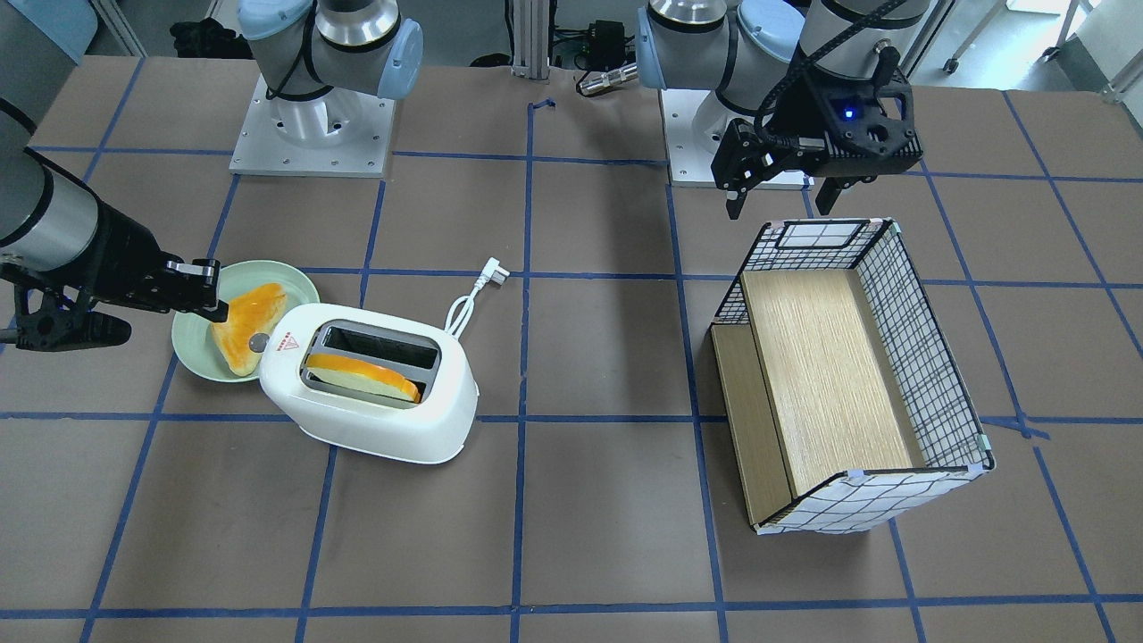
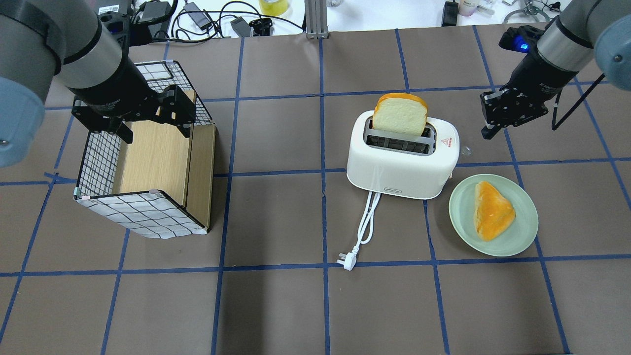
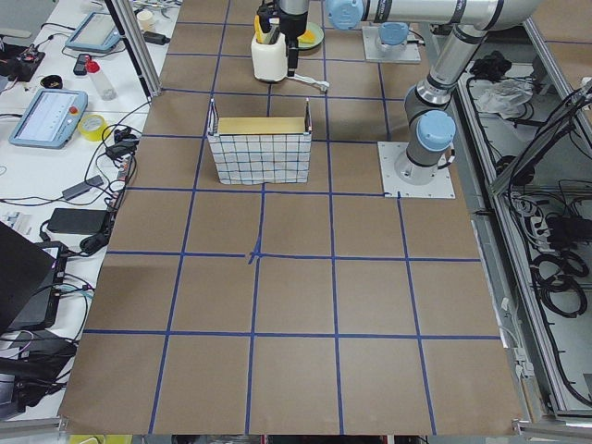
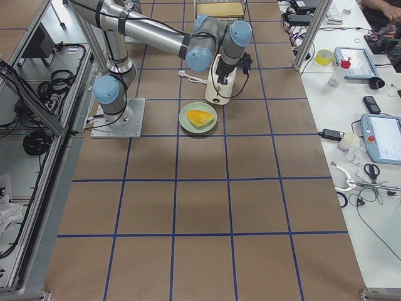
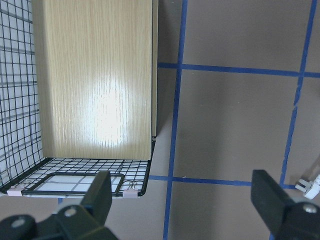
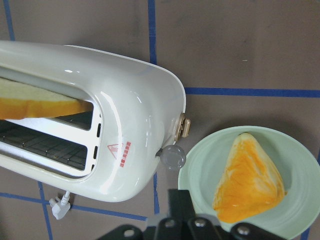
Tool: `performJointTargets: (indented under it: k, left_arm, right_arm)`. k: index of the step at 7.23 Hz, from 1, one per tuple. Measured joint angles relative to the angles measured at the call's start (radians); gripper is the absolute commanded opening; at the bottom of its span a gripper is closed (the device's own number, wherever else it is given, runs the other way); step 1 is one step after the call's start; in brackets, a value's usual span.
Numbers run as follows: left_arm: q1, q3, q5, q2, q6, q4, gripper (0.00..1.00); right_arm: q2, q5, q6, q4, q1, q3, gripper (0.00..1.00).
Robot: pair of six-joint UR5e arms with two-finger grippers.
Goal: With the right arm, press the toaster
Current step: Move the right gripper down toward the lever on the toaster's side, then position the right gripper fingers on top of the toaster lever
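The toaster (image 2: pixel 402 162) stands upright on the tabletop (image 2: pixel 276 305), right of centre in the overhead view. A slice (image 2: pixel 400 114) sticks up out of the slot nearer the top of the frame.

Starting at the left of that view, we see the left arm (image 2: pixel 93 64) hanging above a wire basket (image 2: pixel 143 212). The basket lies on its side with a wooden board (image 2: pixel 153 153) inside. The left jaws are spread wide with nothing between them. The left wrist view shows the fingers (image 5: pixel 100 192) well apart.

Moving right, the toaster's white cord (image 2: pixel 367 222) runs toward the lower edge of the frame. It ends in a plug (image 2: pixel 346 260) lying on the tabletop. On the toaster's right end we find a red triangle mark (image 2: pixel 447 142). The right wrist view also shows a grey knob (image 6: pixel 173 156) there, with a beige lever (image 6: pixel 185 127) just above it in the frame.

Further right, the right arm (image 2: pixel 559 42) slants in from the upper right corner. The right jaws are closed together on nothing, near the toaster's knob end but apart from it. Below them in the frame, a green plate (image 2: pixel 522 241) sits just beside the toaster and holds an orange-topped wedge (image 2: pixel 493 209).
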Motion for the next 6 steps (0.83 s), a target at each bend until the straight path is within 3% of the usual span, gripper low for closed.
performJointTargets:
  k: [6]
  left_arm:
    - [0.0,0.0,-0.001,0.0,0.0,0.0,1.0]
  right_arm:
    - [0.067,0.095,0.0,-0.002,-0.008,0.004,0.0]
